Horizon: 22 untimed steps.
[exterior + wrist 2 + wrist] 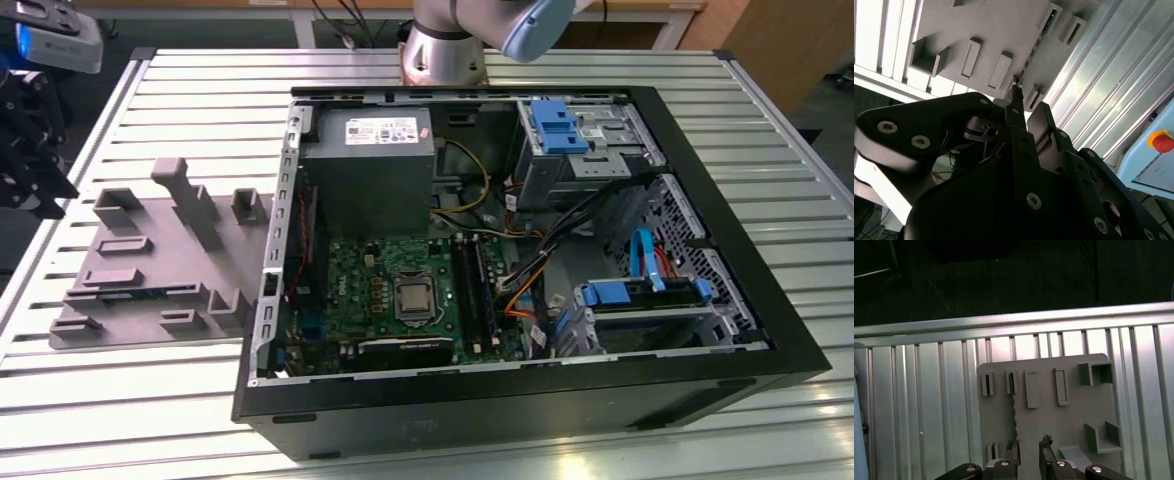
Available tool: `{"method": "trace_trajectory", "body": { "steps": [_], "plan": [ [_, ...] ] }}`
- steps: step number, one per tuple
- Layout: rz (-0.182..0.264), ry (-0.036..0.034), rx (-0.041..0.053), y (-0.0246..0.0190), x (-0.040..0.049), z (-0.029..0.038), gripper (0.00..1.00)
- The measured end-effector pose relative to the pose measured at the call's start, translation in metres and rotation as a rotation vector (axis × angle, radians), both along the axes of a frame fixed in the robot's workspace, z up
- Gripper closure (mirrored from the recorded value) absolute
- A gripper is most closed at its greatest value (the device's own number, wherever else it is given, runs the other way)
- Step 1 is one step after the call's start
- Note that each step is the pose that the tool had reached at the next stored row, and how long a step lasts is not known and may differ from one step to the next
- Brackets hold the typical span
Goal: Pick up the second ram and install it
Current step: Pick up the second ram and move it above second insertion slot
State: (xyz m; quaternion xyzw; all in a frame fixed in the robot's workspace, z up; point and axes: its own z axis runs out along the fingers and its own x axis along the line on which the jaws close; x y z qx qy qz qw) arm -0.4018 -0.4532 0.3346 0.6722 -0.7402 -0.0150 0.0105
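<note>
- Gripper (pixel 1029 460) hangs over the grey fixture plate (pixel 1074 425). Jaws are apart w/ a clear gap and nothing in them; fingers (pixel 1015 107) point down at the plate.
- 2nd ram (pixel 1015 415) stands on edge in the plate's slots, a thin dark stick across the plate's middle. In both wrist views one end lies close below the fingertips; no contact that I can make out.
- Handling (my read): light and stiff but fragile, i.e. a thin board w/ chips on the faces and contacts along the lower edge.
- Where to hold (my read): pinch the two flat faces at the top edge, approx. mid-length, w/ a moderate squeeze. An off-centre hold would prob. tip it, and the smooth faces may slip in a shallow pinch.
- Count at the plate: 1 ram stick, 1 gripper w/ 2 fingers, 1 plate.
- Just beside the plate, on the exterior view's right: 1 open PC case (pixel 534 400).
- Inside the case: 1 motherboard (pixel 387 270), 1 grey power supply (pixel 367 170) and 2 bright blue drive brackets (pixel 554 125).
- Ram slots (pixel 470 285) show as dark strips on the board; can't tell how many are filled.
- Plate and case both sit on 1 ribbed metal table (pixel 174 400).
</note>
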Motion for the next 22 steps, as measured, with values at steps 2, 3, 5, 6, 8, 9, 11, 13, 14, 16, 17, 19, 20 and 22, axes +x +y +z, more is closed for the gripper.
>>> {"method": "trace_trajectory", "body": {
  "steps": [2,3,5,6,8,9,11,13,14,16,17,19,20,22],
  "plan": [
    [0.007,0.0002,-0.0001,-0.0010,0.0000,-0.0035,0.69],
    [0.015,0.0001,0.0000,-0.0014,-0.0001,-0.0055,0.69],
    [0.032,0.0000,0.0000,-0.0022,0.0000,-0.0089,0.69],
    [0.038,0.0000,0.0000,-0.0027,0.0000,-0.0105,0.69],
    [0.040,-0.0008,-0.0001,-0.0035,-0.0006,-0.0134,0.67],
    [0.041,-0.0022,-0.0001,-0.0039,-0.0011,-0.0146,0.67],
    [0.041,-0.0058,0.0004,-0.0049,-0.0021,-0.0167,0.61],
    [0.042,-0.0072,0.0016,-0.0067,-0.0028,-0.0191,0.61],
    [0.044,-0.0075,0.0018,-0.0072,-0.0028,-0.0209,0.61],
    [0.045,-0.0075,0.0018,-0.0077,-0.0029,-0.0237,0.61],
    [0.046,-0.0073,0.0016,-0.0077,-0.0030,-0.0237,0.61],
    [0.046,-0.0073,0.0016,-0.0077,-0.0029,-0.0237,0.61],
    [0.046,-0.0073,0.0016,-0.0077,-0.0029,-0.0237,0.61],
    [0.046,-0.0074,0.0017,-0.0077,-0.0029,-0.0238,0.61]
  ]
}}
